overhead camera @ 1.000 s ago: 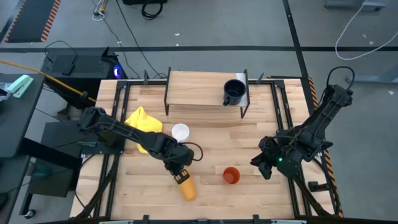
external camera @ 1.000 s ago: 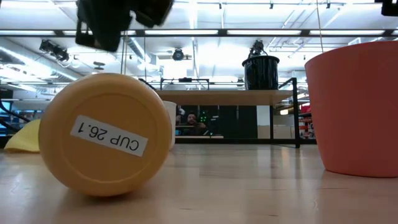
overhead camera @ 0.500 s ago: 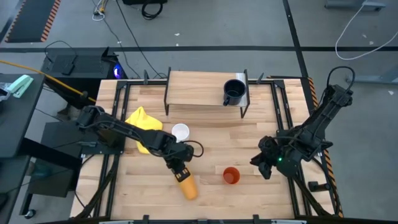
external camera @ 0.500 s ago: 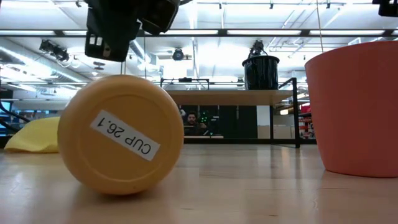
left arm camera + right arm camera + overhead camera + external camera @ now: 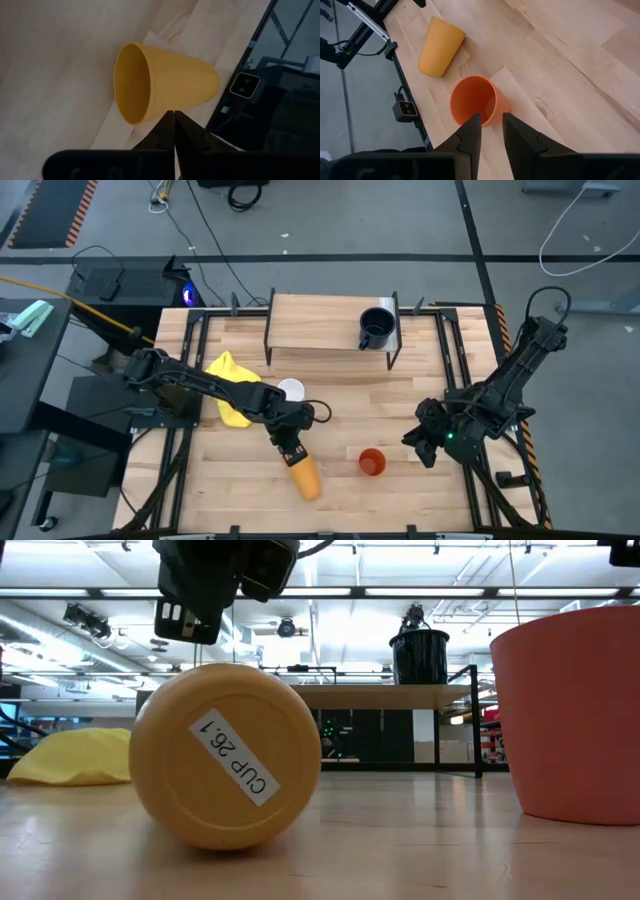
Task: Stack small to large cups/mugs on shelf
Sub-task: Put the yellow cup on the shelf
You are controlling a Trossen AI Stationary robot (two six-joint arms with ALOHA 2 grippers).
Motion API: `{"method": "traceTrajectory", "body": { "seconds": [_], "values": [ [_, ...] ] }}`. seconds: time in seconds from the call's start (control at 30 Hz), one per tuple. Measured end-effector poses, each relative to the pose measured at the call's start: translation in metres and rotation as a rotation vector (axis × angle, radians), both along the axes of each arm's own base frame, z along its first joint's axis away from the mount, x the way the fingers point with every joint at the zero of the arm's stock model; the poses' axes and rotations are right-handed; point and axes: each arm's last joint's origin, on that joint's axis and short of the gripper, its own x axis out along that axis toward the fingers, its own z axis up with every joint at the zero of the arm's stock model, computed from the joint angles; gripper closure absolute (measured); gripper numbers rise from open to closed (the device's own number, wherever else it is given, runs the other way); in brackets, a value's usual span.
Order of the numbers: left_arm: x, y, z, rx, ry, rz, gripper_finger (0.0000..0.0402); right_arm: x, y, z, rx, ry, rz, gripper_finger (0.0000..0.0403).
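Lower centre of the high view: the left gripper (image 5: pixel 292 452), fingers pressed together and holding nothing, sits at the mouth of the toppled yellow cup (image 5: pixel 304 478). The orange cup (image 5: pixel 372 462) stands just right; the right gripper (image 5: pixel 421 442), parted and empty, waits beside it. The dark mug (image 5: pixel 376 327) tops the shelf (image 5: pixel 315 324) at upper centre.
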Motion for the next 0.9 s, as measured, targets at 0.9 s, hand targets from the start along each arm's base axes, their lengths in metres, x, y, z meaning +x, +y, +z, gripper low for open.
{"method": "traceTrajectory", "body": {
  "seconds": [0.9],
  "values": [
    [-0.046, -0.057, 0.031, 0.228, -0.102, 0.411, 0.0389, 0.097, -0.022, -0.018, 0.172, -0.057, 0.171, 0.0328]
  ]
}}
